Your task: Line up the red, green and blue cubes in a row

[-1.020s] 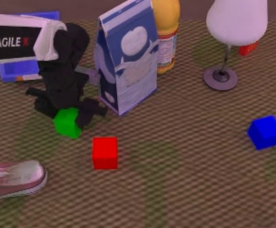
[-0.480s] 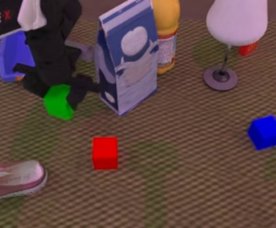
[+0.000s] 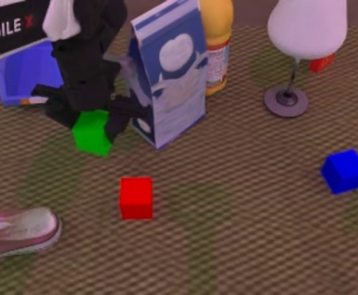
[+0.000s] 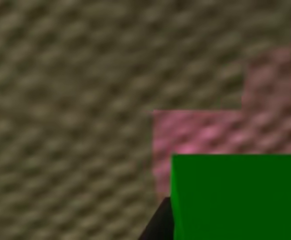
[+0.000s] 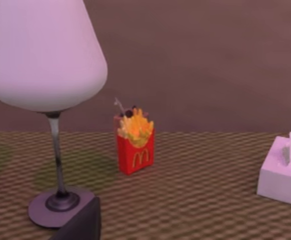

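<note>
My left gripper point(image 3: 90, 123) is shut on the green cube point(image 3: 91, 133) and holds it off the cloth, just left of the carton's lower corner. In the left wrist view the green cube point(image 4: 238, 197) fills the lower right, with one dark finger point(image 4: 158, 226) against its side. The red cube point(image 3: 136, 198) rests on the cloth in front of the held cube and a little to its right. Far to the right lies the blue cube point(image 3: 344, 171). My right gripper point(image 5: 80, 225) shows only as a dark edge by the glass's foot and is outside the top view.
A blue-and-white milk carton point(image 3: 167, 74) and an orange bottle point(image 3: 216, 43) stand at the back centre. At the back left is a blue bin point(image 3: 19, 77). A wine glass point(image 3: 302, 37) and a fries box point(image 5: 135, 150) stand back right, a tissue box point(image 5: 285, 172) beyond. A pink shoe point(image 3: 19, 230) lies front left.
My left gripper has lifted the green cube off the cloth, carried it back and left, then shifted slightly right towards the carton. The red and blue cubes have not moved.
</note>
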